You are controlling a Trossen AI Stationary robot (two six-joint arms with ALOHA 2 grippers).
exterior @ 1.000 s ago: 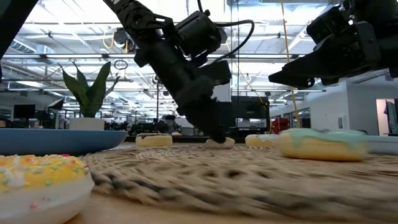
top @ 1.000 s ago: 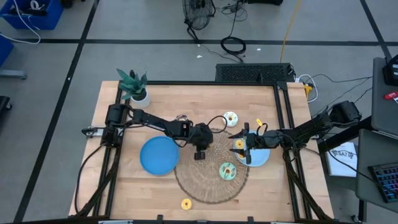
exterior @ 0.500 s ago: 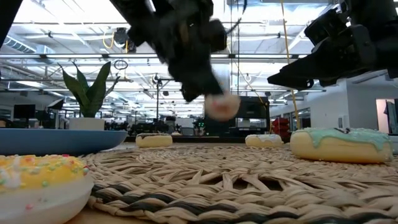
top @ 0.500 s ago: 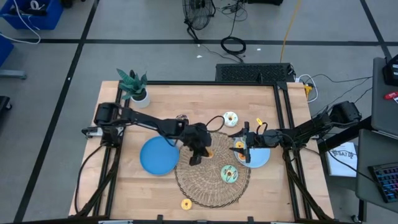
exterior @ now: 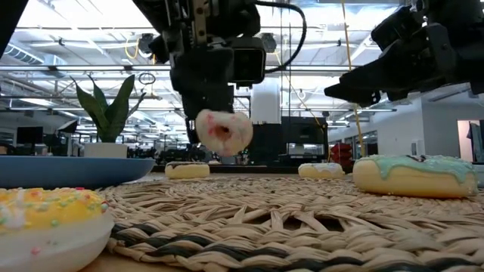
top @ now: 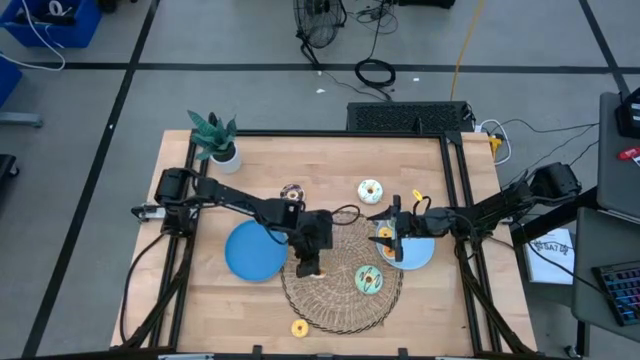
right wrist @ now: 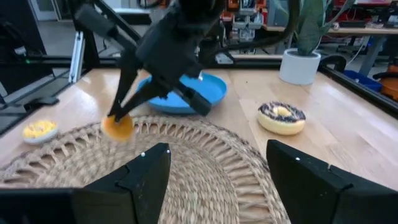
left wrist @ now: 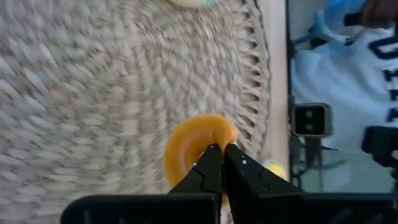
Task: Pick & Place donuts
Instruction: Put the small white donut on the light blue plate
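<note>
Left gripper [left wrist: 217,149] pinched shut on small orange donut [left wrist: 199,140], lifted clear above woven mat [top: 345,300]; right gripper [right wrist: 217,165] parked part open, empty, above pale blue plate [top: 425,255]; probably light, rigid, a bit slick; best nipped across the ring wall

Overhead looks down; low level, close; both share woven mat [top: 340,270].

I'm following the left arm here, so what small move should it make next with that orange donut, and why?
Probably carry it toward the blue plate. The left gripper is shut on the small orange donut, lifted clear above the wicker mat, and that plate lies bare just beside the mat.
</note>
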